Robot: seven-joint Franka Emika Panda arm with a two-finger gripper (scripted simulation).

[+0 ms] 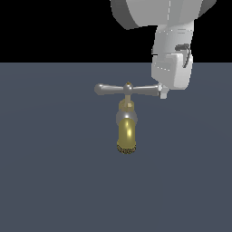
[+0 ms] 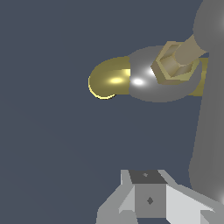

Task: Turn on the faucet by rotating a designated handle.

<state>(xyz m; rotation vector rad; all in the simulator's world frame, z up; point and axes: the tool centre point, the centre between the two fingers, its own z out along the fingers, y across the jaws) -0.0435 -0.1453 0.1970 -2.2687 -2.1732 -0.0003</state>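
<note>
The faucet (image 1: 127, 131) stands in the middle of the exterior view, with a shiny brass-yellow spout, a speckled tip, a grey collar and a brass stem. The handle (image 1: 108, 89) is a slim grey crossbar lying level across its top, with a small brass knob at the centre. My gripper (image 1: 164, 94) is at the handle's end on the exterior view's right, its fingertips touching or almost touching the bulbous end. The fingers look closed together with nothing between them. In the wrist view the gripper (image 2: 147, 183) sits close beside the handle (image 2: 210, 113), with the spout (image 2: 111, 79) beyond.
The faucet stands on a flat dark blue-grey floor (image 1: 54, 181). The arm's large white body (image 1: 172, 41) comes down from above on the exterior view's right. Black background lies behind.
</note>
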